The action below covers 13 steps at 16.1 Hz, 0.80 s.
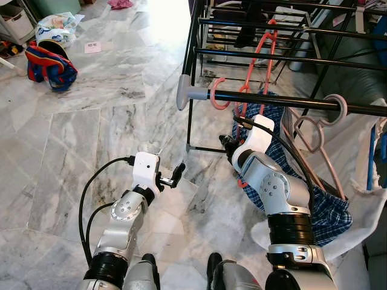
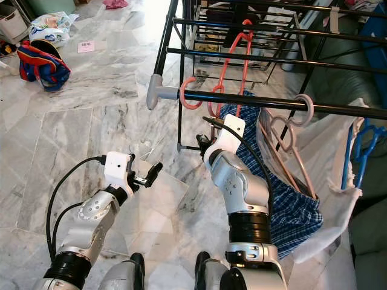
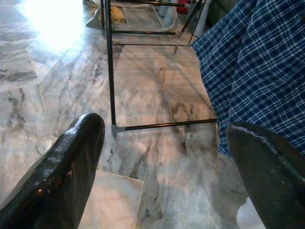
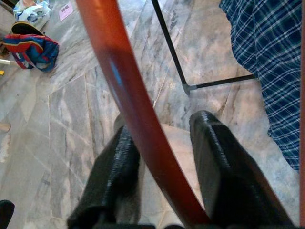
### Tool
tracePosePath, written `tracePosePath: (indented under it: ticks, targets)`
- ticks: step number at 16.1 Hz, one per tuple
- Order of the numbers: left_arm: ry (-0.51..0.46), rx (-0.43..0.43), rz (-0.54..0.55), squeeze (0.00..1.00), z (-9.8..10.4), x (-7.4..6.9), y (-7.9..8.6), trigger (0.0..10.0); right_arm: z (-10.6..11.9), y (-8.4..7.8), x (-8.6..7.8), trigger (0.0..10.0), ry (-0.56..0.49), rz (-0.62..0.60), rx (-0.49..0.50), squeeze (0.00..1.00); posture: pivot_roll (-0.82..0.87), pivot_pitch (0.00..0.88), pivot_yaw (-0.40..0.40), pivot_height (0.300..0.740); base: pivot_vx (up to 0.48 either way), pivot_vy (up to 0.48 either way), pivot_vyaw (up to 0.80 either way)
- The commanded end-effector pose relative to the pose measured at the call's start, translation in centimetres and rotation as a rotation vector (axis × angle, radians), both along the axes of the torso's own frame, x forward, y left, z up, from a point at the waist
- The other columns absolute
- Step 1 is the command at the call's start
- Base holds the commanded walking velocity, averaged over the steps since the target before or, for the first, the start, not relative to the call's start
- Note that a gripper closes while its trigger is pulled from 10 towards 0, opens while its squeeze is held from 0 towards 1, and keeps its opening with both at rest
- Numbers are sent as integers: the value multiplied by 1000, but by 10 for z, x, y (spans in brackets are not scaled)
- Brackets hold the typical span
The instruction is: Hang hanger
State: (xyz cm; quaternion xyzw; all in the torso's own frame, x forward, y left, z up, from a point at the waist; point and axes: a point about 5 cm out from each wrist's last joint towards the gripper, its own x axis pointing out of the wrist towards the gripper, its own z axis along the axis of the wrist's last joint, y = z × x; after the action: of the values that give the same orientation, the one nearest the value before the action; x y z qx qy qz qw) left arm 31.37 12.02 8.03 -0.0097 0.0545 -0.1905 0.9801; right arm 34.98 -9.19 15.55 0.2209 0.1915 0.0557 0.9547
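My right gripper (image 1: 225, 144) is raised just under the front black rail (image 1: 272, 99) of a drying rack. It is open around the bar of a red hanger (image 4: 124, 86), which runs between its fingers (image 4: 224, 176). Two salmon-red hooks (image 1: 216, 99) sit over that rail right above the gripper; I cannot tell which one belongs to that hanger. My left gripper (image 1: 177, 174) is open and holds nothing, low over the marble floor in front of the rack's foot bar (image 3: 162, 125).
A blue plaid cloth (image 1: 326, 211) hangs from a pale pink hanger (image 1: 335, 109) beside my right arm, with white fabric behind it. Another red hanger (image 1: 266, 54) hangs on a rear rail. A red-and-blue bag (image 1: 51, 65) lies at the far left.
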Motion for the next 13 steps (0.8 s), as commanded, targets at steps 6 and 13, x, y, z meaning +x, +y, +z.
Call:
tracePosePath:
  ticks: [6, 13]
  targets:
    - [4, 10, -3, 0, -2, 0, 2, 10000, 7, 9, -1, 0, -32, 21, 73, 0, 42, 227, 14, 740, 0, 0, 0]
    - [2, 14, -8, 0, -3, 1, 1, 10000, 45, 17, -4, 0, -292, 101, 134, 0, 37, 229, 17, 740, 0, 0, 0]
